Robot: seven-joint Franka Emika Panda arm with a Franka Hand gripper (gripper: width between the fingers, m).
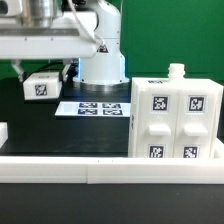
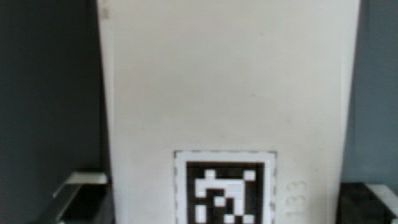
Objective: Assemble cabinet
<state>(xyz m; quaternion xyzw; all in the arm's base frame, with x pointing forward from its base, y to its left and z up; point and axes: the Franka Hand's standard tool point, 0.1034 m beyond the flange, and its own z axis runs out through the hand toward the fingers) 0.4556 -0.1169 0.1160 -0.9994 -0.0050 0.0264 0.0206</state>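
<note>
The cabinet (image 1: 175, 118) is the large white box at the exterior view's right. Its front is made of small panels, each with a black-and-white tag, and a small knob stands on its top. My gripper (image 1: 42, 78) is at the exterior view's upper left, well apart from the cabinet, and is shut on a small white block (image 1: 41, 86) with tags. In the wrist view the block (image 2: 222, 110) fills the frame, one tag near the jaws, and my gripper (image 2: 222, 203) holds it with a dark finger (image 2: 79, 196) on each side.
The marker board (image 1: 95, 108) lies flat on the black table between the block and the cabinet. A long white rail (image 1: 100, 166) runs along the front. The robot's white base (image 1: 100, 60) stands behind the marker board.
</note>
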